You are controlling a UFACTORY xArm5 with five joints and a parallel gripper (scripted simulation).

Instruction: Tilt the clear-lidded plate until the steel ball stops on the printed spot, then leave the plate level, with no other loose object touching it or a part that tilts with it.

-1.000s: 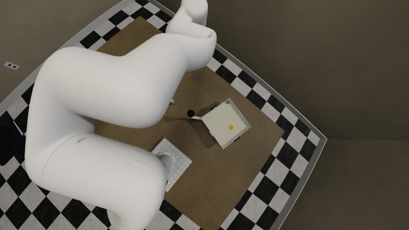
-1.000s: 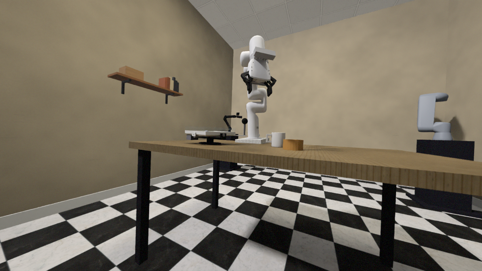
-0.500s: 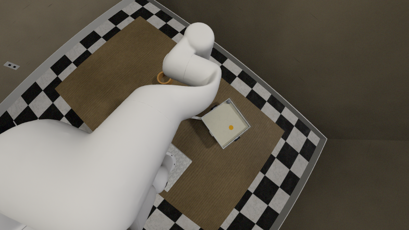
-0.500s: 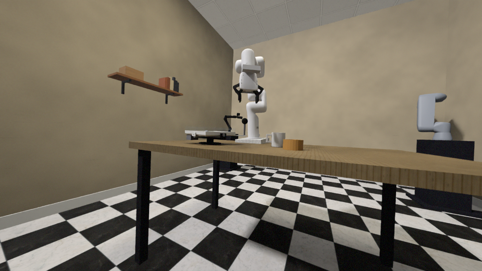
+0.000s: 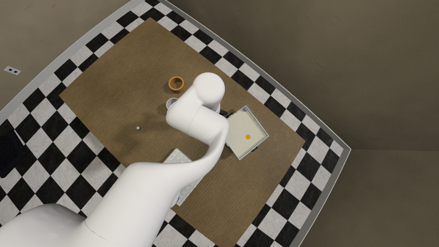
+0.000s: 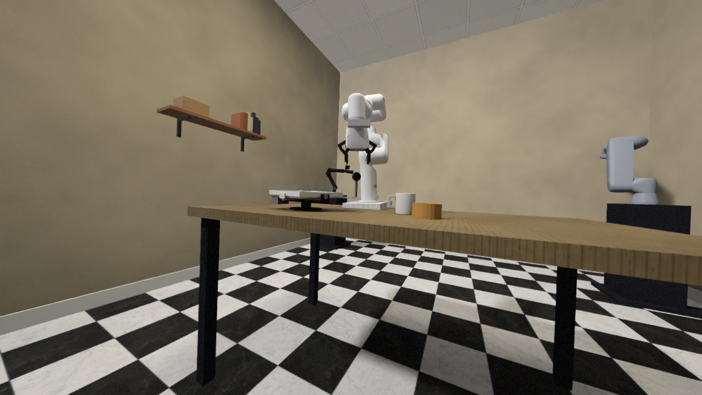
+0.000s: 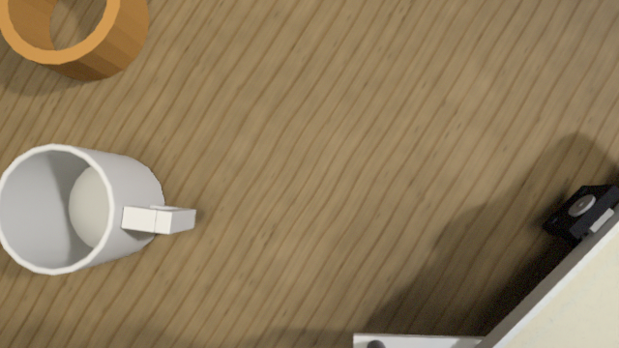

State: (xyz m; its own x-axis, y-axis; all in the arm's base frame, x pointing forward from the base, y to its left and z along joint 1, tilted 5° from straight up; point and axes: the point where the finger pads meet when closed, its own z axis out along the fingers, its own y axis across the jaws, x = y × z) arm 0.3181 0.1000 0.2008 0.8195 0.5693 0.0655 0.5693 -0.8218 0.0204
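Observation:
The square clear-lidded plate (image 5: pixel 242 124) (image 6: pixel 294 192) sits level on its black stand at the right of the wooden table (image 5: pixel 122 92) (image 6: pixel 466 233). Its corner shows in the wrist view (image 7: pixel 587 309). The steel ball (image 5: pixel 245 108) rests in the plate's far corner, well away from the orange printed spot (image 5: pixel 248 137). My gripper (image 6: pixel 357 159) is open and empty, pointing down a little above the black knob (image 6: pixel 356 176) of the plate's lever. My arm hides the gripper and the lever in the overhead view. The fingers do not show in the wrist view.
A white mug (image 5: pixel 170 101) (image 6: pixel 405 203) (image 7: pixel 63 208) and an orange ring (image 5: pixel 176 83) (image 6: pixel 426 210) (image 7: pixel 73 39) stand left of the plate, apart from it. A small white ball (image 5: pixel 138 127) lies on the table farther left. A black bracket (image 7: pixel 582 213) sits at the plate's edge.

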